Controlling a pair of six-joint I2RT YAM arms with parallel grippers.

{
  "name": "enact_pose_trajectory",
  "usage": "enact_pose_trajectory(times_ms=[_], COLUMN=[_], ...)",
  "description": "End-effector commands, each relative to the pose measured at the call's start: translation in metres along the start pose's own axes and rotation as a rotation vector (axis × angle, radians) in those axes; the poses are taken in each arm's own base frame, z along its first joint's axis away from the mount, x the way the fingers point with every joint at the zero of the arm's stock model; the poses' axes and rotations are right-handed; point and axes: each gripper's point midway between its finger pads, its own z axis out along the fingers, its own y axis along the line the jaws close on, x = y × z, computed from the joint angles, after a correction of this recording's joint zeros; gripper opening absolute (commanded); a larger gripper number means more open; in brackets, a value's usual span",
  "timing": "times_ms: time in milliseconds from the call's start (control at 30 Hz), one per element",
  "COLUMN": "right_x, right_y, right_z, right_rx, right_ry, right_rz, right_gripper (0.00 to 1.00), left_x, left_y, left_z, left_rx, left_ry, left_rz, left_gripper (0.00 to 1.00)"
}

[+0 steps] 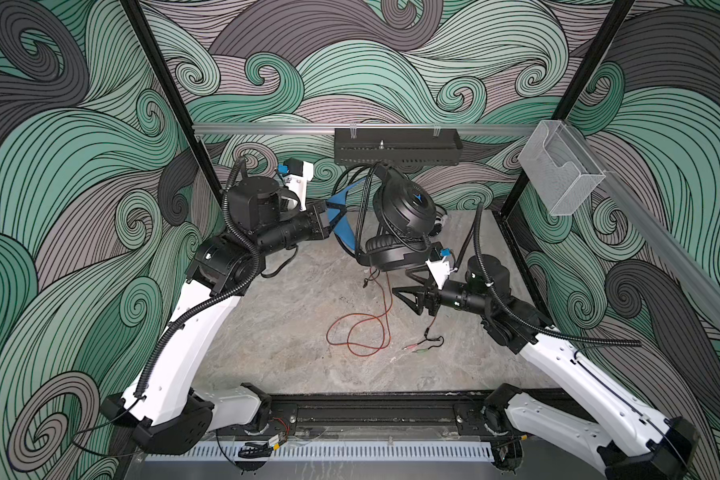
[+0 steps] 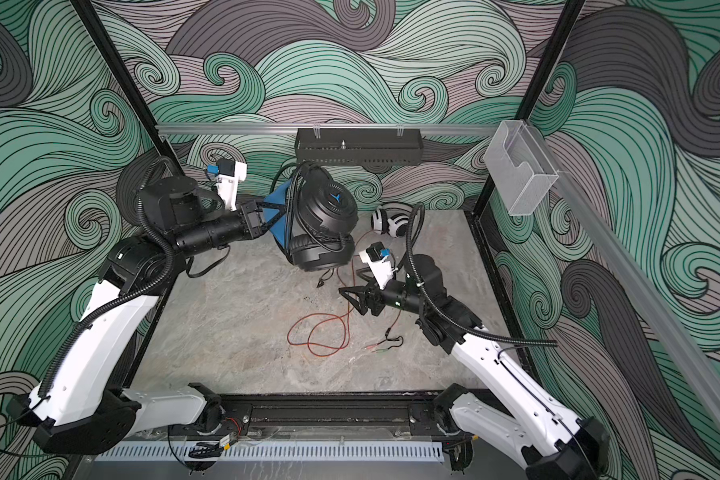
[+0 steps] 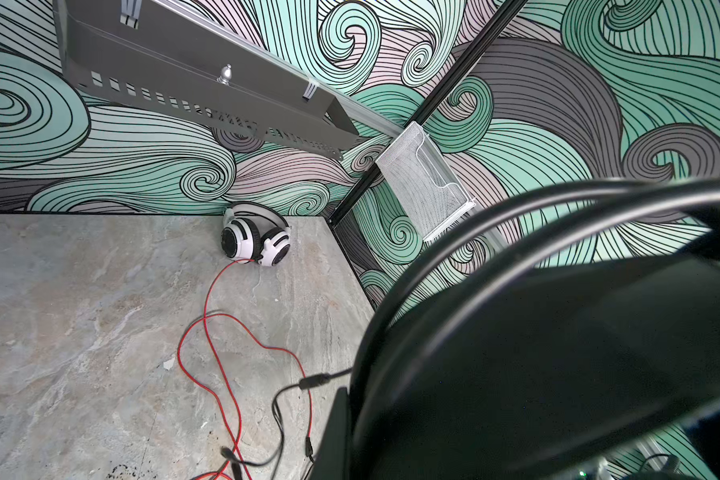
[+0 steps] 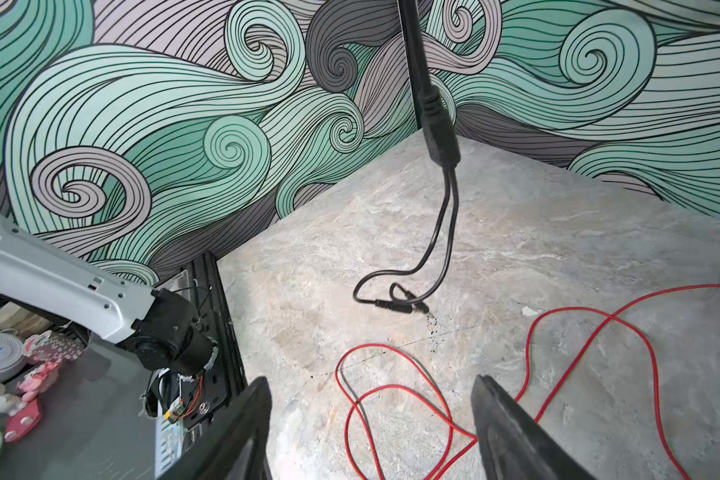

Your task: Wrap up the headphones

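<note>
The black headphones (image 1: 406,205) (image 2: 328,212) hang above the back of the table, with their black cord looped round the ear cups. My left gripper (image 1: 332,216) (image 2: 269,216) is shut on their blue inner headband (image 1: 344,232). In the left wrist view the black headphones (image 3: 558,353) fill the frame beside one finger (image 3: 333,436). The loose cord end (image 4: 445,208) hangs down above the table, its plugs (image 1: 427,343) hanging free. My right gripper (image 1: 406,301) (image 2: 352,301) (image 4: 371,424) is open and holds nothing, below the lower ear cup. The white-and-black headphones (image 2: 387,222) (image 3: 254,241) sit at the back.
The red cord (image 1: 362,332) (image 4: 391,395) of the white headset lies in loops mid-table, under my right gripper. A black perforated shelf (image 1: 395,151) hangs on the back rail. A clear mesh holder (image 1: 562,174) is fixed at the right rail.
</note>
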Motion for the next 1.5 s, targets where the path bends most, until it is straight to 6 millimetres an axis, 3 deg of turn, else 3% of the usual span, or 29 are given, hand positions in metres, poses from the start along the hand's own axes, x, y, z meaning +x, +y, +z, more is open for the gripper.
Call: enact_pose_trajectory(times_ms=[0, 200, 500, 633, 1067, 1467], right_x=[-0.035, -0.049, -0.056, -0.062, -0.051, -0.033], right_y=[-0.002, -0.007, -0.037, -0.031, -0.015, -0.032], right_z=[0.001, 0.019, 0.038, 0.044, 0.072, 0.088], right_rx=[-0.003, -0.029, 0.071, 0.021, -0.162, -0.110], right_ry=[-0.093, -0.125, -0.108, -0.128, -0.132, -0.077], right_rz=[-0.036, -0.022, -0.046, -0.060, -0.017, 0.029], right_gripper=[0.77, 0.76, 0.74, 0.74, 0.57, 0.63], left_x=[-0.020, -0.019, -0.018, -0.018, -0.021, -0.023], left_y=[-0.028, -0.027, -0.029, -0.031, -0.039, -0.044], left_z=[-0.018, -0.016, -0.013, -0.012, -0.007, -0.005], left_rx=[0.097, 0.095, 0.101, 0.106, 0.157, 0.187], left_ry=[-0.083, -0.075, -0.054, -0.053, -0.056, -0.066], left_rz=[0.003, -0.007, -0.017, -0.023, -0.052, -0.068], left_gripper=[0.00, 0.00, 0.00, 0.00, 0.00, 0.00])
